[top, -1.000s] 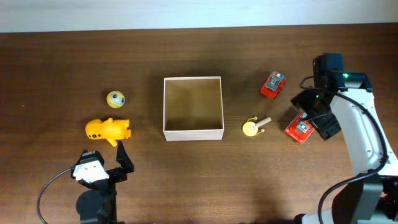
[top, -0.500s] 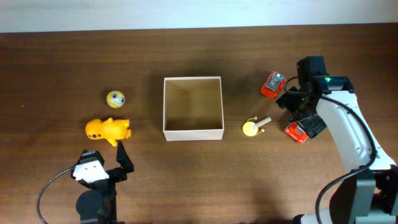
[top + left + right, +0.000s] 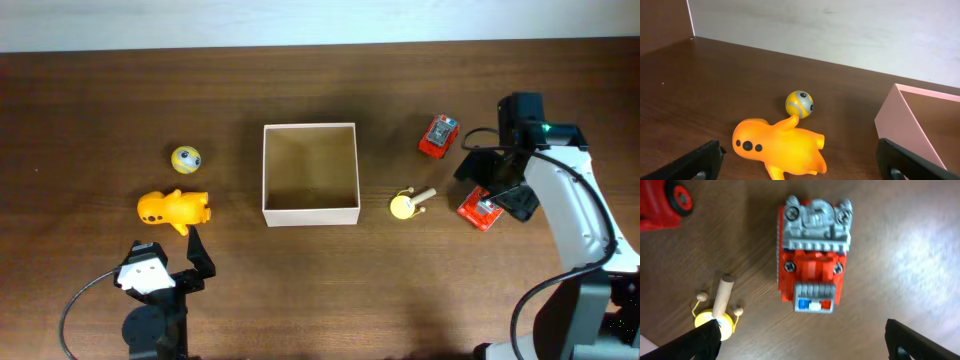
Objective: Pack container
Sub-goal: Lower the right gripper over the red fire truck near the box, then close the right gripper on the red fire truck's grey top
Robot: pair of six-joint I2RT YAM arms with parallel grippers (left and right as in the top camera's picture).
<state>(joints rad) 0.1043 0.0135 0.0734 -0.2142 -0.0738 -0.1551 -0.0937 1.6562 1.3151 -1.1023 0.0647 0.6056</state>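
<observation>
The container [image 3: 310, 212], a square white-walled box with a tan inside, stands mid-table with nothing in it; its corner shows in the left wrist view [image 3: 900, 125]. My left gripper [image 3: 170, 250] is open just in front of an orange animal toy [image 3: 173, 209] [image 3: 782, 150], with a yellow ball [image 3: 186, 158] [image 3: 799, 104] behind the toy. My right gripper [image 3: 497, 187] is open and hovers over a red fire truck [image 3: 480, 209] [image 3: 812, 265], its fingers wide on either side.
A smaller red vehicle [image 3: 438, 136] [image 3: 660, 202] lies right of the box. Between the box and the fire truck sits a yellow wooden toy with a peg [image 3: 406, 204] [image 3: 717, 315]. A pale wall runs along the table's far edge.
My right arm swung left toward the small red vehicle, then came back right over the fire truck. Left arm and toys have not moved.
</observation>
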